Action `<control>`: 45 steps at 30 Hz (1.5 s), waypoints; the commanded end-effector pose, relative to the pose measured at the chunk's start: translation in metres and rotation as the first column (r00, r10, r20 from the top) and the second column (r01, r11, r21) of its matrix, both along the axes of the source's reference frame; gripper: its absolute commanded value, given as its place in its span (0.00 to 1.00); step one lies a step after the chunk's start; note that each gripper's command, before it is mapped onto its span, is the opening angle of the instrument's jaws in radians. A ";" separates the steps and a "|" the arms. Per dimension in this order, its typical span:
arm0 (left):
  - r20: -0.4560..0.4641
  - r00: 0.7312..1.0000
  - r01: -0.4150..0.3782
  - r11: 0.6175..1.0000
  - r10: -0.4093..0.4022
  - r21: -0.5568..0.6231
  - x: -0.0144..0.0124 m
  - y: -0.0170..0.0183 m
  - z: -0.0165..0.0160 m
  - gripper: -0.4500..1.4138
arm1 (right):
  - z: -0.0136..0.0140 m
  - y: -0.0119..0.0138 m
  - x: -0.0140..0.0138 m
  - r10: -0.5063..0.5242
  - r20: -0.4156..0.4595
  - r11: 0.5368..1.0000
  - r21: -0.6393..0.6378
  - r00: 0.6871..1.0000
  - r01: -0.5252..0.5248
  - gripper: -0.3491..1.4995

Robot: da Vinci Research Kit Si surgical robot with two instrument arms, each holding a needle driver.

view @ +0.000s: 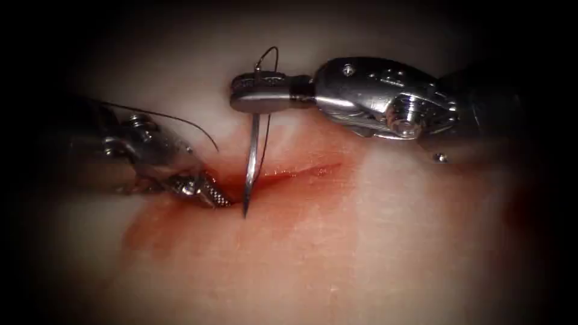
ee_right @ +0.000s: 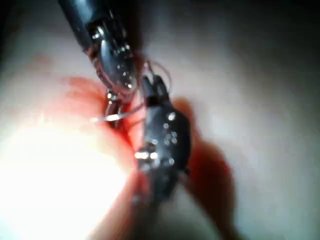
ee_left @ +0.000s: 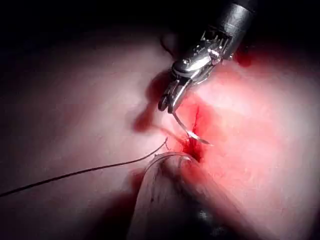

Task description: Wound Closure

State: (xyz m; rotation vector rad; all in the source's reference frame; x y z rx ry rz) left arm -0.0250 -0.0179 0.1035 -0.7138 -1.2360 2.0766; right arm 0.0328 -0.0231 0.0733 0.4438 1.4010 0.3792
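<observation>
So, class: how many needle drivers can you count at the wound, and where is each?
2. The right needle driver is above the cut, jaws shut on the needle near its thread end. The left needle driver is at the cut's left end, on the tissue.

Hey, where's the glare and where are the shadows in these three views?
Endoscope view: dark edges, glints on the right tool, which holds the needle near its blunt end, tip at the cut; what the left tool holds is unclear. Left wrist view: the right tool shadows the tissue. Right wrist view: strong glare on the tissue.
</observation>
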 end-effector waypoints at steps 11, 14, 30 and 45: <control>0.005 1.000 0.015 1.000 -0.015 -0.011 0.0008 -0.0010 -0.0006 0.37 | 0.0044 -0.0021 0.0024 -0.102 0.116 0.974 -0.191 0.988 0.123 0.00; 0.006 1.000 0.016 1.000 -0.016 -0.012 0.0011 -0.0012 -0.0008 0.36 | 0.0048 -0.0022 0.0019 -0.117 0.129 0.965 -0.220 0.985 0.144 0.00; -0.002 1.000 0.027 0.997 -0.027 -0.079 -0.0007 -0.0017 -0.0094 0.30 | 0.0045 -0.0028 0.0019 -0.156 0.131 0.943 -0.275 0.979 0.187 0.00; -0.006 1.000 0.010 0.994 -0.011 -0.106 -0.0023 -0.0036 -0.0066 0.27 | 0.0044 -0.0027 0.0023 -0.160 0.092 0.957 -0.229 0.983 0.178 0.00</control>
